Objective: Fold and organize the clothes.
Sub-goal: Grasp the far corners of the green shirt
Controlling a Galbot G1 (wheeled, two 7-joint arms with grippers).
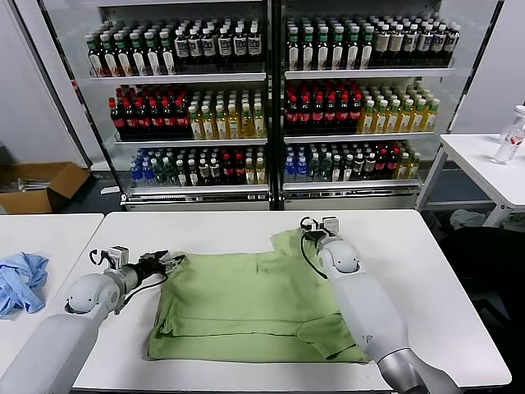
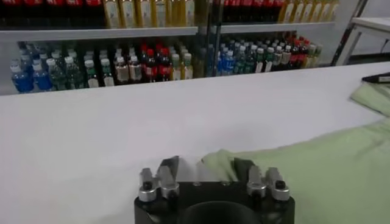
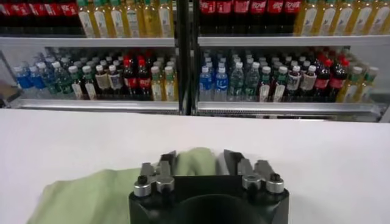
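The clothes are one light green shirt (image 1: 246, 304) lying flat on the white table (image 1: 213, 230), with a folded-over part along its near right side. My left gripper (image 1: 168, 263) is at the shirt's far left corner. In the left wrist view the jaws (image 2: 206, 165) stand apart with that corner (image 2: 222, 161) between them, against one finger. My right gripper (image 1: 316, 230) is at the far right corner. The right wrist view shows its jaws (image 3: 200, 159) apart around a raised bump of green cloth (image 3: 195, 161). No buttons or print patch show.
A light blue garment (image 1: 20, 279) lies on the separate table to the left. Glass-door shelves of bottles (image 1: 271, 107) stand behind the table. On the floor at far left is a cardboard box (image 1: 37, 185). A side table with a bottle (image 1: 510, 135) stands at the right.
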